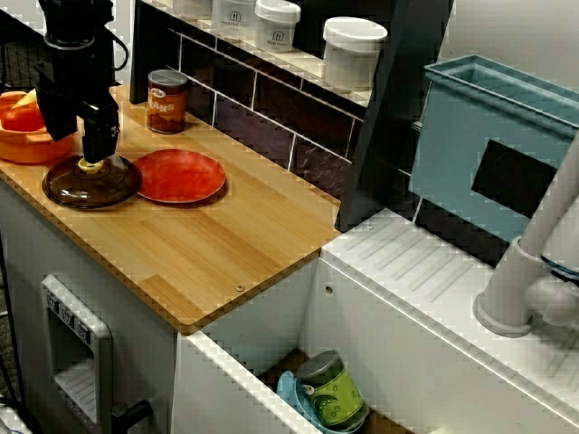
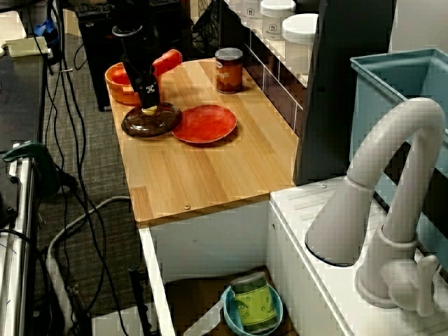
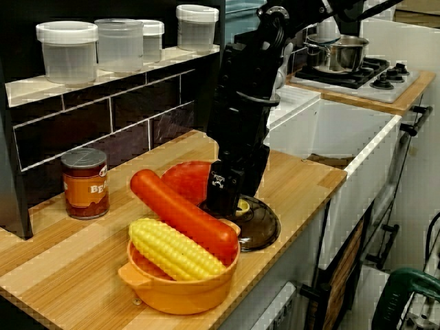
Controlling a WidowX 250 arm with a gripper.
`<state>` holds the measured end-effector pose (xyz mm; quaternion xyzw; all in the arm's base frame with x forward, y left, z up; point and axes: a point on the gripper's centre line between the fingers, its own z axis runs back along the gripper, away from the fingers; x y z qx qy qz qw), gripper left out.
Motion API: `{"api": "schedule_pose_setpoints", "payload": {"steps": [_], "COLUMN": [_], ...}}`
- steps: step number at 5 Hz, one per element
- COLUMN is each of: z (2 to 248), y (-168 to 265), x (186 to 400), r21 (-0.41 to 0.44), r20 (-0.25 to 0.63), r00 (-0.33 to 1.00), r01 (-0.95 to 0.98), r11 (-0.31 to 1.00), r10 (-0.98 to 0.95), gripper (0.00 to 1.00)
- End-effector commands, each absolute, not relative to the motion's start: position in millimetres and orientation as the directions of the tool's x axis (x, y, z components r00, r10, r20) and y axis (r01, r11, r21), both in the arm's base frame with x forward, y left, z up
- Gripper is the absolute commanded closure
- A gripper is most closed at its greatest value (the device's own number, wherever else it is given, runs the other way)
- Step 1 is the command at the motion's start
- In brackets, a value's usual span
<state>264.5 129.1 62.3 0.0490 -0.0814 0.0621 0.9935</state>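
A dark brown glass lid [image 1: 90, 183] [image 2: 150, 122] [image 3: 258, 227] lies flat on the wooden counter [image 1: 217, 244], with a small yellow knob [image 1: 90, 165] [image 2: 149, 110] [image 3: 242, 206] at its centre. My black gripper [image 1: 96, 159] [image 2: 148, 105] [image 3: 227, 203] reaches straight down onto that knob, its fingers spread wide on either side of it. A red plate [image 1: 181, 174] [image 2: 205, 123] [image 3: 187, 177] touches the lid's edge. On the lid's other side is an orange bowl [image 1: 27, 145] [image 2: 119, 84] [image 3: 182, 292] holding a corn cob [image 3: 172, 249] and a red sausage [image 3: 182, 213].
A brown can [image 1: 166, 101] [image 2: 228, 70] [image 3: 85, 183] stands by the tiled back wall. White-lidded jars [image 1: 353, 50] [image 3: 67, 51] line the shelf. Beyond the counter lie a sink with a green can in a blue bowl [image 1: 330, 393] [image 2: 253, 308], a faucet [image 2: 392, 210] and a blue rack [image 1: 493, 145].
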Motion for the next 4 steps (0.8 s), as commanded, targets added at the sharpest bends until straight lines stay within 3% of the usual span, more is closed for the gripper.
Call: {"api": "schedule_pose_setpoints", "payload": {"steps": [1, 4], "z": [63, 53], "y": [126, 120], "x": [272, 280], "r21": [0.086, 0.109], "r20": [0.176, 0.194], "r00": [0.976, 0.97], "r01": [-0.143, -0.172], "r11": [0.986, 0.979], "r10": [0.127, 0.149], "gripper": [0.0, 0.0]}}
